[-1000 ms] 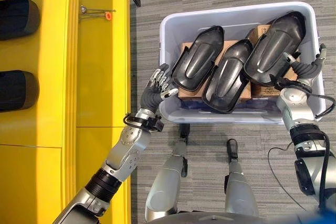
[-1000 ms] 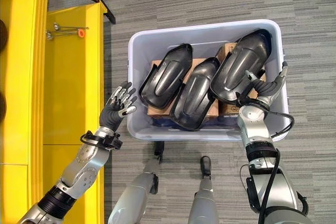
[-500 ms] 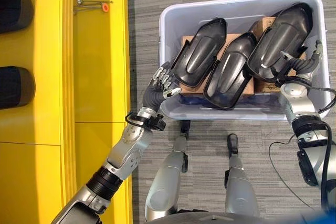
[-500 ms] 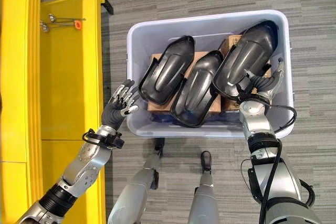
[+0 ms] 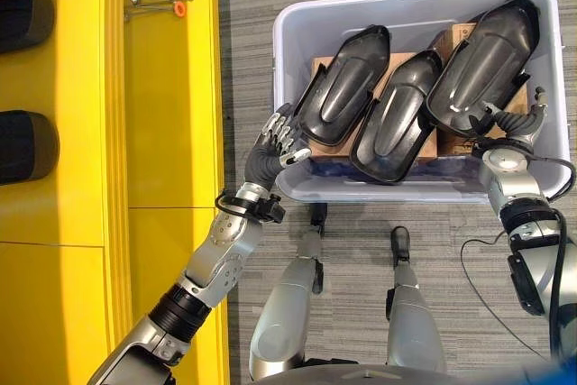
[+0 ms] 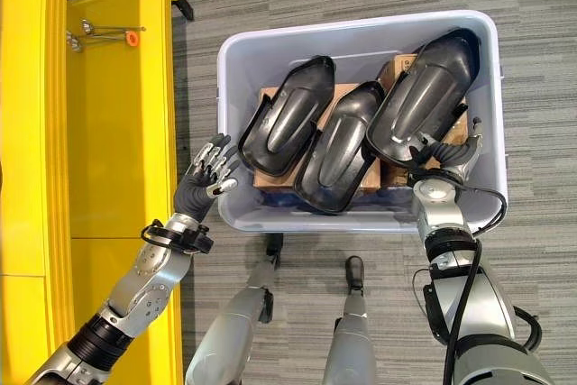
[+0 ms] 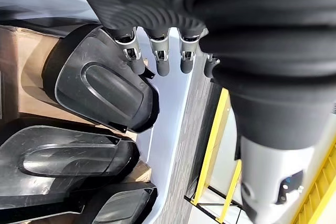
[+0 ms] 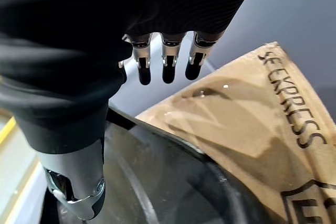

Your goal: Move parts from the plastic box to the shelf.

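in the plastic box (image 5: 297, 33), black parts (image 5: 343, 98) lie beside both open, empty robot hands (image 5: 275, 146).

box (image 5: 297, 33): right of shelf (image 5: 171, 114)
parts (image 5: 397, 119): three side by side in box, on cartons (image 5: 317, 68)
left hand (image 5: 273, 146): at box's left near corner
right hand (image 5: 508, 132): in box, at rightmost part's near end

My left hand (image 5: 270, 152) and right hand (image 5: 510, 126) carry silver fingers with dark tips; behind each, a dark ribbed cover wraps the wrist, then silver-grey forearm shells.
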`<state>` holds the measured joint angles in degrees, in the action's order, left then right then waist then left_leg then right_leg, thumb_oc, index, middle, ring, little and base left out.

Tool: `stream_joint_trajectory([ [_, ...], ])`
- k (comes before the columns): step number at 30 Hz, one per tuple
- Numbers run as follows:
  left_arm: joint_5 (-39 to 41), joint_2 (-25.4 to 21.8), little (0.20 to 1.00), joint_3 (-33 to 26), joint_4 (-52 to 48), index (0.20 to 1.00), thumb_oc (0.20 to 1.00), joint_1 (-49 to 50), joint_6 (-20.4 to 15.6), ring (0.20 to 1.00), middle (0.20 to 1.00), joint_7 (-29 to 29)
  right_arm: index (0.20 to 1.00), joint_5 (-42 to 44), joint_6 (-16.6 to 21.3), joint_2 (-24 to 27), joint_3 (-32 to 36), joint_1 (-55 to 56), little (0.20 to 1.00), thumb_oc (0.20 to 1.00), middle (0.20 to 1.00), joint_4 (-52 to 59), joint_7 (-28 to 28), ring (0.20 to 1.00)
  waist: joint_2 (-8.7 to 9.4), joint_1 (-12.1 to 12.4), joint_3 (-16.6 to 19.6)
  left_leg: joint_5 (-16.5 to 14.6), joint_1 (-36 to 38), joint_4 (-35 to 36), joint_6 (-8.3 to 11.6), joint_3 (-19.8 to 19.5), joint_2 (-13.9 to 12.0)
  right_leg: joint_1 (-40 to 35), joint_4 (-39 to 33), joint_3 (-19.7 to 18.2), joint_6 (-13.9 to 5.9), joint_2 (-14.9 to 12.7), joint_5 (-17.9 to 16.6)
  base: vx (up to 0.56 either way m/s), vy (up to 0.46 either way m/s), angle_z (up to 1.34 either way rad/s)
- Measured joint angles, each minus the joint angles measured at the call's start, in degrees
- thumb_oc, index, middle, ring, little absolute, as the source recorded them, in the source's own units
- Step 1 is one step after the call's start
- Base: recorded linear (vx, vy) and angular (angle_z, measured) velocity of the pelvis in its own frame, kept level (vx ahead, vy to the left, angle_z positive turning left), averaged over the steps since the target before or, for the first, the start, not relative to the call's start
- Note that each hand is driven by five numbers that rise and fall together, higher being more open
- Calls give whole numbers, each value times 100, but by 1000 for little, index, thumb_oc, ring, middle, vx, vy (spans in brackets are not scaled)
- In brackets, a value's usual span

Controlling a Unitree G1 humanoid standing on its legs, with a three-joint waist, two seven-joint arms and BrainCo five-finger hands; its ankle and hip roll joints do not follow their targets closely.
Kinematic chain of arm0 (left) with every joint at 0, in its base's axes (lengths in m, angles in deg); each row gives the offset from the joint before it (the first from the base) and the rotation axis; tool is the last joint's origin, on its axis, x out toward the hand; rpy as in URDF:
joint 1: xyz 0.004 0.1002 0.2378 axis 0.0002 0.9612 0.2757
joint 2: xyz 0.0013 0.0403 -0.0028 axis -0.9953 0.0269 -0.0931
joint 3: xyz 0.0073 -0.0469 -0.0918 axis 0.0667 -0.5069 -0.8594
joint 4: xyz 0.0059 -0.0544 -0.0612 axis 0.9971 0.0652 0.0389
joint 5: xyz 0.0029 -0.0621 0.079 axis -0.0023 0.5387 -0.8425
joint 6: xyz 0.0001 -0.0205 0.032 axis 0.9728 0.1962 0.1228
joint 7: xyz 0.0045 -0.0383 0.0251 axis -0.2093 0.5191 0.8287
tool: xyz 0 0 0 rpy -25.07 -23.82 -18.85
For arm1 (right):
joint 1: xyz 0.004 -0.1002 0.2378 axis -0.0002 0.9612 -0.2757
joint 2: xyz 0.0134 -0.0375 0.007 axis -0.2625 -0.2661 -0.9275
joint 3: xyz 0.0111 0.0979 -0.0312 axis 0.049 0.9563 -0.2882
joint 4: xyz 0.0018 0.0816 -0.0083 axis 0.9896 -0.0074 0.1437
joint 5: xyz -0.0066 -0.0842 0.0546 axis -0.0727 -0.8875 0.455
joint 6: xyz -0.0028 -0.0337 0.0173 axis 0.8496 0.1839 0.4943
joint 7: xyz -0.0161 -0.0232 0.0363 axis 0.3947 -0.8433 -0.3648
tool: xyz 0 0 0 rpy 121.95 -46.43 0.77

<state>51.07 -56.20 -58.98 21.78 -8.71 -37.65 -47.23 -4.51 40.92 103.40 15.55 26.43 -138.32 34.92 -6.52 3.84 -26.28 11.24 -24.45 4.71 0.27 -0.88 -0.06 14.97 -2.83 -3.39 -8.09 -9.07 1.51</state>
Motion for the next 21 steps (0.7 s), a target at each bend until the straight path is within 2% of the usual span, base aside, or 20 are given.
stream_joint_trajectory([
  [5,11,-23,1000,47,0,1000,1000,-18,-24,1000,1000,3,1000,185,121,37,-122,-329,1000,1000,1000,-358,-2,1000,-14,-11,-95,7,-124,-91,-10,26,1,202,184,-59,-44,3,37,-15,3,-3],
  [7,15,-30,1000,111,0,1000,1000,-53,-24,1000,1000,7,1000,301,122,100,-241,-701,1000,1000,1000,-601,53,1000,-71,-56,-141,20,-286,-183,-28,27,6,393,339,-72,-65,2,48,-12,0,-2],
  [12,19,-53,1000,101,-7,1000,1000,-21,-31,1000,1000,67,1000,348,55,302,-740,-1012,1000,1000,1000,-943,183,1000,-82,-21,-147,71,-454,-232,-46,27,14,666,600,-113,-111,7,97,-6,-11,-1],
  [17,19,-56,1000,106,-11,1000,1000,-25,-45,1000,1000,78,1000,333,-5,453,-881,-1319,1000,1000,1000,-1123,204,1000,-92,-5,-208,101,-676,-327,-57,18,19,954,835,-138,-125,18,138,0,0,0],
  [21,18,-57,1000,116,-20,1000,1000,-26,-47,1000,1000,107,1000,217,-56,504,-1082,-1697,1000,1000,1000,-1745,240,1000,-88,29,-228,122,-795,-371,-59,-21,27,1117,1022,-122,-131,23,209,5,-10,5],
])
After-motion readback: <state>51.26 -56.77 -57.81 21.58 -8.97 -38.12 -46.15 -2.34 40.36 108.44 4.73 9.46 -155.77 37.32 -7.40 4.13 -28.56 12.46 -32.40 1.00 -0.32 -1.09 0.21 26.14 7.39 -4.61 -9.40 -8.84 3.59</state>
